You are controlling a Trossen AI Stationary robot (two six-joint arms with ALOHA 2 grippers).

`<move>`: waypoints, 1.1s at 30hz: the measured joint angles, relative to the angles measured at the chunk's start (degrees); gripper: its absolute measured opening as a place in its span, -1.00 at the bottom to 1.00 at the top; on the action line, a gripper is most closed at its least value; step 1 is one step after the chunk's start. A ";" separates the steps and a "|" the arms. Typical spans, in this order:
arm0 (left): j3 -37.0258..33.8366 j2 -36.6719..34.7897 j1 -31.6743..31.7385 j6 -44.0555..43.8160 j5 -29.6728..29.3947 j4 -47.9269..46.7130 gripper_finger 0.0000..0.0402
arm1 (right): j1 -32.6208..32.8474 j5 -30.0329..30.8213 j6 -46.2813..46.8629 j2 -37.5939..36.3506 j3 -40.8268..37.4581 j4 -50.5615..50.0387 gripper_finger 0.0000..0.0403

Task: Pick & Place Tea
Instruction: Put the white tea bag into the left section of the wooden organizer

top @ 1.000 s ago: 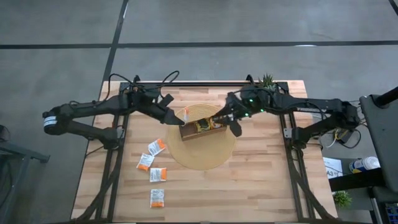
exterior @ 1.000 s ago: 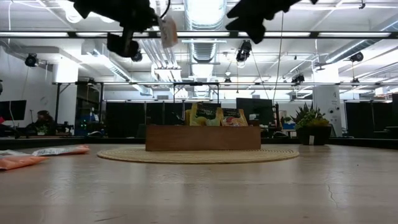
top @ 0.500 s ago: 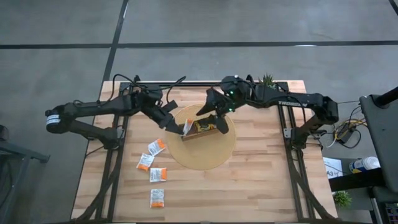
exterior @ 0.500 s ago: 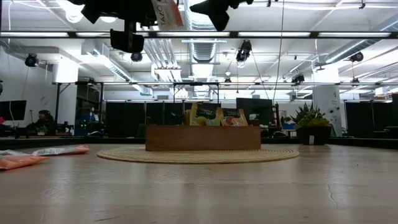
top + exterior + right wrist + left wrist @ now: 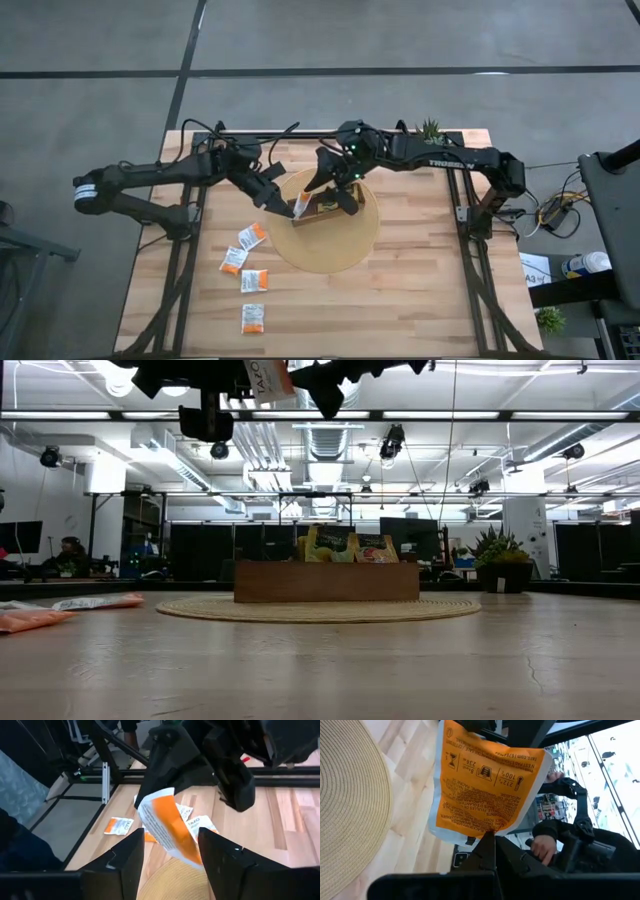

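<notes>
My left gripper (image 5: 293,205) is pinched fully shut on one edge of a small flat white-and-orange paper tea sachet (image 5: 300,204), holding it in the air well above the table, over the near-left rim of the round woven straw mat (image 5: 330,250). In my left wrist view the sachet (image 5: 487,785) stands up from my fingertips (image 5: 487,845) with its printed orange face toward the camera, its long axis running away from my fingers.

My right gripper (image 5: 330,195) hangs just beside it, on the side toward the brown wooden tray (image 5: 325,212), its two fingers spread apart and holding nothing. From my right wrist the sachet (image 5: 167,827) hangs tilted directly ahead, in line with the gap between my fingers (image 5: 127,862), its free lower corner nearest them. The sachet lies edge-on toward my right fingers, so I judge this is a hand-over: my right claw is the nearer one to the tray and needs to close on the free end while my left lets go.

The tray already holds yellow-green and orange-red sachets (image 5: 340,545) standing upright. Four more white-and-orange sachets (image 5: 247,265) lie flat on the wooden table (image 5: 420,300), well apart from both claws.
</notes>
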 joint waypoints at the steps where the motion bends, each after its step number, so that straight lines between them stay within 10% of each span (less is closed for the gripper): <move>1: 0.00 0.00 0.00 0.01 0.02 0.03 -1.00 | 0.00 0.00 -0.42 0.11 0.31 0.00 -0.08; 33: 0.00 0.00 0.00 0.04 0.66 5.08 -1.00 | 0.04 -2.62 -3.06 0.63 0.79 2.36 -0.27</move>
